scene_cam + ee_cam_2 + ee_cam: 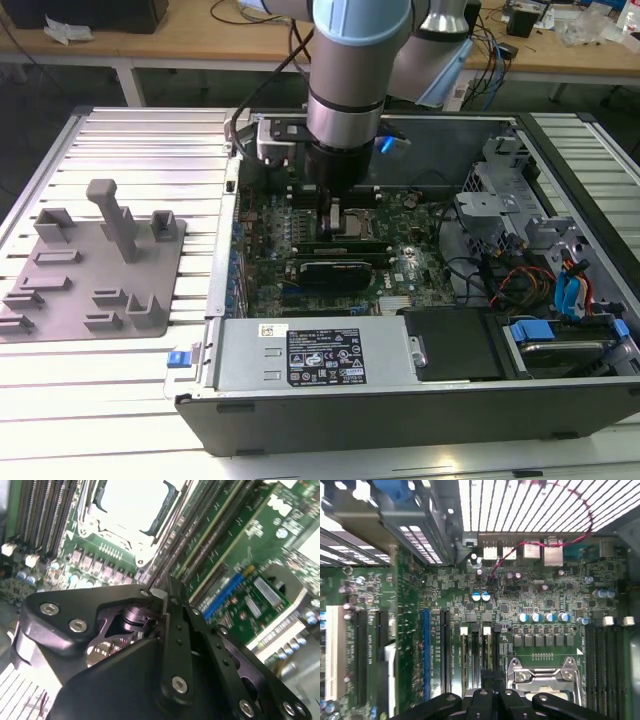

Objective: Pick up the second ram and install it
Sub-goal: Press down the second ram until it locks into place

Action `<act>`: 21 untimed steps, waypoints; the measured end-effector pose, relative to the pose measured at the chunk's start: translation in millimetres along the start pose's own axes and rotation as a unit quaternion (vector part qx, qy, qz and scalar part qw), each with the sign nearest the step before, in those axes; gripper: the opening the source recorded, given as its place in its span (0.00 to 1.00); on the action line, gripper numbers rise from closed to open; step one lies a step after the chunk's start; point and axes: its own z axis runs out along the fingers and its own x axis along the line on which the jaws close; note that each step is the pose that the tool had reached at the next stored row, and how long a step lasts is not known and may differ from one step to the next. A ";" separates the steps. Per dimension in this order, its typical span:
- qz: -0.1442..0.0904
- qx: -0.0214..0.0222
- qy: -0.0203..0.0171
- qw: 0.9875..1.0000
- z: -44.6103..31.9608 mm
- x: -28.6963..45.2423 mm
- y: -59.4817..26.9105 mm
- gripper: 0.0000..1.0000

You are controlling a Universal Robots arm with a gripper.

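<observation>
Your black metal hand point(162, 597) is shut with no memory stick in it, held over the long black motherboard slots point(475, 655) beside the silver CPU socket point(545, 677), where the thin green memory sticks already stand.

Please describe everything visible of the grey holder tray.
The grey holder tray looks like matte plastic: a flat plate with low raised blocks and one tall post. It lies flat on the slatted table, at the exterior view's left of the open computer case. Only the table touches it.
</observation>
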 end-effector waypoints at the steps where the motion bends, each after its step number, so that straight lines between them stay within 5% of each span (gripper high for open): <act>1: 0.000 0.000 0.000 1.000 -5.6 -0.1 0.3 0.08; 6: 0.000 0.000 0.000 1.000 -14.2 -0.3 -1.5 0.08; 14: 0.000 0.000 0.000 1.000 -15.3 -0.7 -34.9 0.08; 21: 0.000 0.000 0.000 1.000 -15.4 -0.8 -36.9 0.08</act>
